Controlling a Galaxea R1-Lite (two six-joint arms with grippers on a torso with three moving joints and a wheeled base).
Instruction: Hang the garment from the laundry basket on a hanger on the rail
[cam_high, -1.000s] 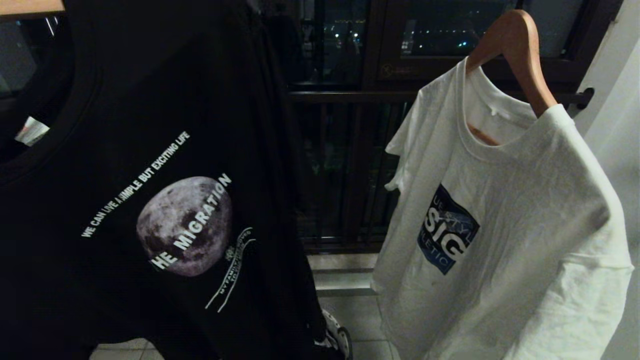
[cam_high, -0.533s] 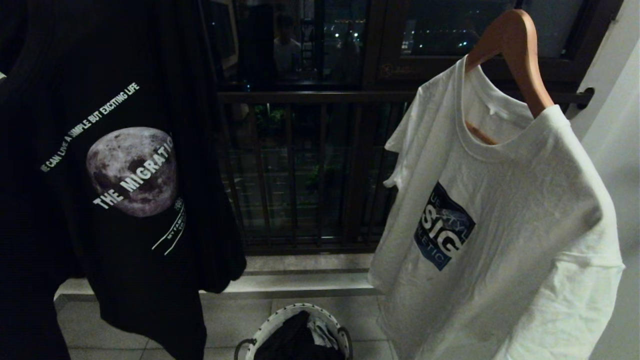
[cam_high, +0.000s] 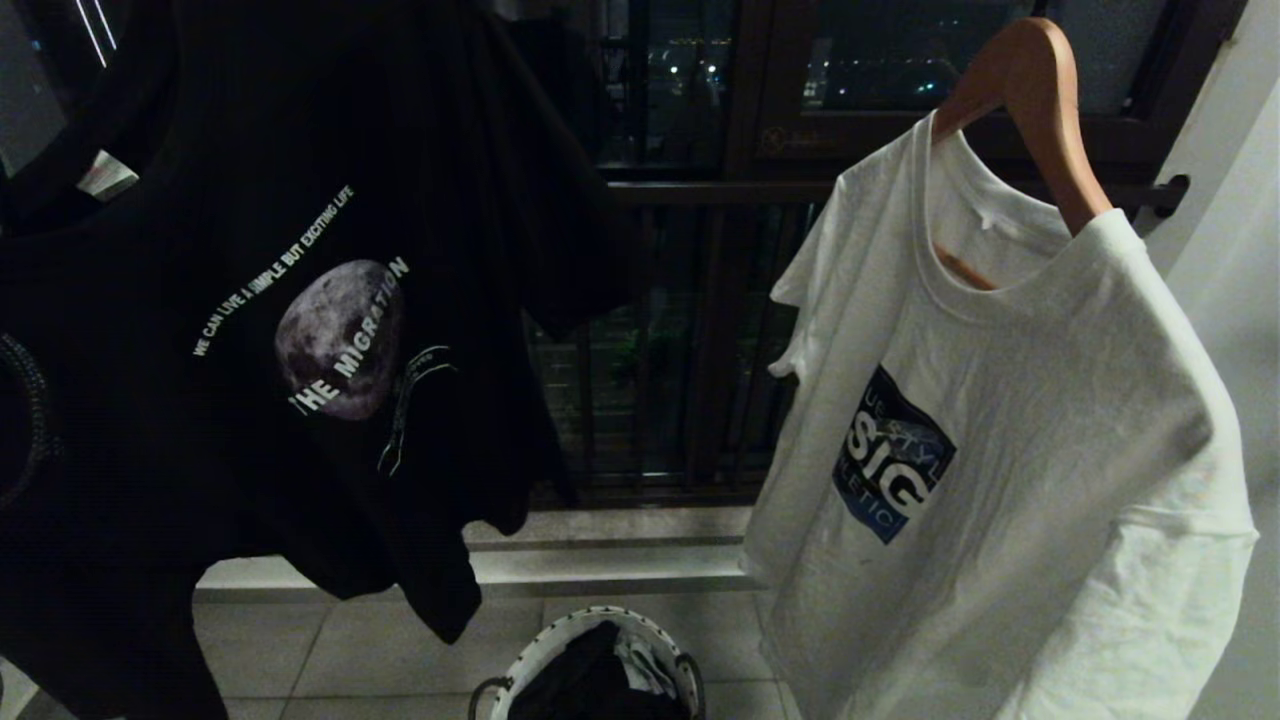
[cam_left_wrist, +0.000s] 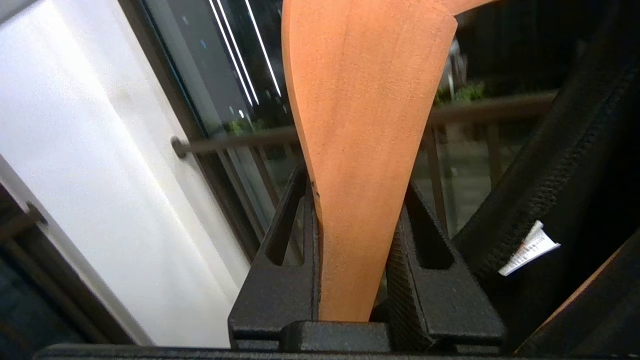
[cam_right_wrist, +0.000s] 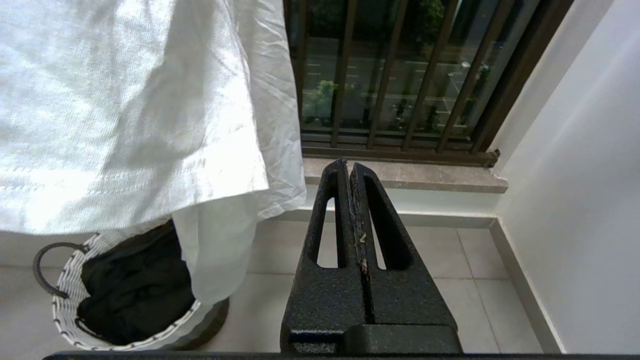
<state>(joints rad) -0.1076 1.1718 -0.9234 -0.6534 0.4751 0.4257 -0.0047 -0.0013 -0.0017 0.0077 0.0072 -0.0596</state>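
- Left pincer (cam_left_wrist: 352, 250) clenches a wooden hanger (cam_left_wrist: 365, 125) carrying the black tee (cam_high: 300, 330), which hangs high on the left.
- The basket (cam_high: 560, 650) sits on the floor tiles below, between both shirts, with dark laundry (cam_right_wrist: 135, 290) inside.
- A white tee (cam_high: 1000, 480) hangs on its own hanger (cam_high: 1030, 110) to the right.
- Right pincer (cam_right_wrist: 350, 210) is clenched on nothing, low near the white tee's hem.

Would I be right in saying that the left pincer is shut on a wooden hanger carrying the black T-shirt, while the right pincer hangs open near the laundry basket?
Not quite: the right pincer is shut and holds nothing, as the right wrist view shows. The rest stands: the left pincer is shut on the wooden hanger carrying the black T-shirt, and the laundry basket sits on the floor nearby.
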